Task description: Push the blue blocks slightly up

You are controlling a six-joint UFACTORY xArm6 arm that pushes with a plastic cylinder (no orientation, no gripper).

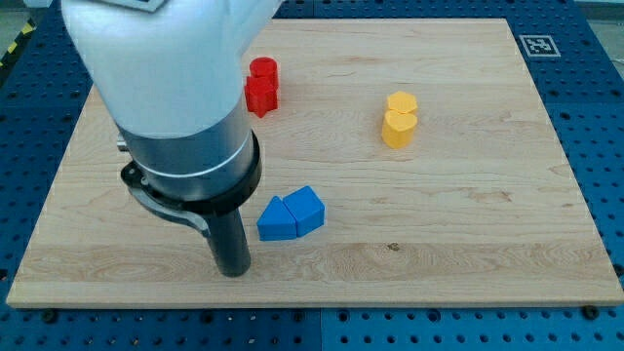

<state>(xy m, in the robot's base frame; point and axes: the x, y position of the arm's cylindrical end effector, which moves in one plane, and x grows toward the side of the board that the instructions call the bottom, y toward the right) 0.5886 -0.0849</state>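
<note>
Two blue blocks touch each other near the board's lower middle: a blue triangular block (276, 220) on the left and a blue wedge-like block (306, 209) on its right. My tip (233, 272) is on the board at the lower left of the blue pair, a short gap from the triangular block. The rod rises into the large white and grey arm body (175, 88) that hides the board's upper left.
Two red blocks (261, 86) touch near the view's top, just right of the arm. Two yellow blocks (399, 119) touch at the upper right. The wooden board (468, 224) lies on a blue pegboard; a marker tag (539, 45) sits at its top right corner.
</note>
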